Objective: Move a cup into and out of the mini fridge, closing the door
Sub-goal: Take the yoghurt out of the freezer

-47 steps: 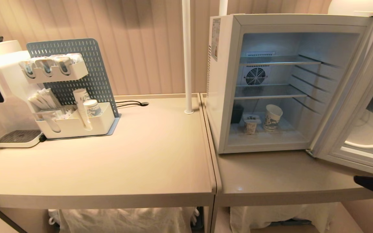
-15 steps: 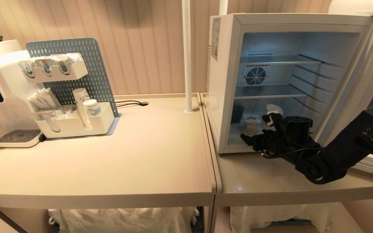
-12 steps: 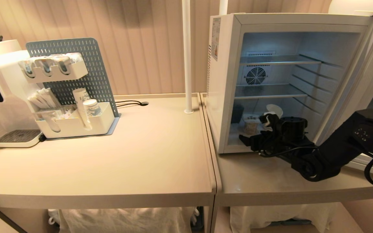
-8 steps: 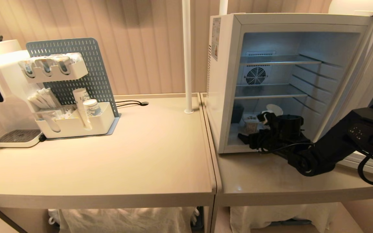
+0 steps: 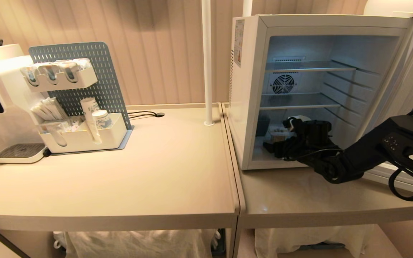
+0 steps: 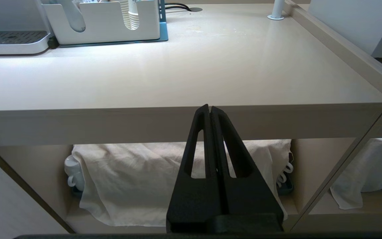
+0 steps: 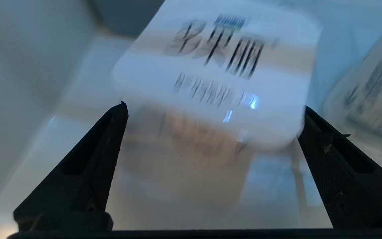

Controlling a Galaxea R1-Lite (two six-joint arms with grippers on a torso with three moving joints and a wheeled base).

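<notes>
Warm, even room light over the tables (image 5: pixel 156 168) — the right wrist view is blue-tinted and motion-blurred.

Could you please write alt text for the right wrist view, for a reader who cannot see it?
The open right gripper frames a small pot with a printed foil lid, seen blurred and close inside the fridge. A patterned paper cup stands beside it.

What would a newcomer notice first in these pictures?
The mini fridge stands on the right counter with its door swung wide open. The black right arm reaches onto its bottom floor, its open end effector straddling a small foil-lidded pot, the cup just beside. The left end effector waits shut below the counter edge.
</notes>
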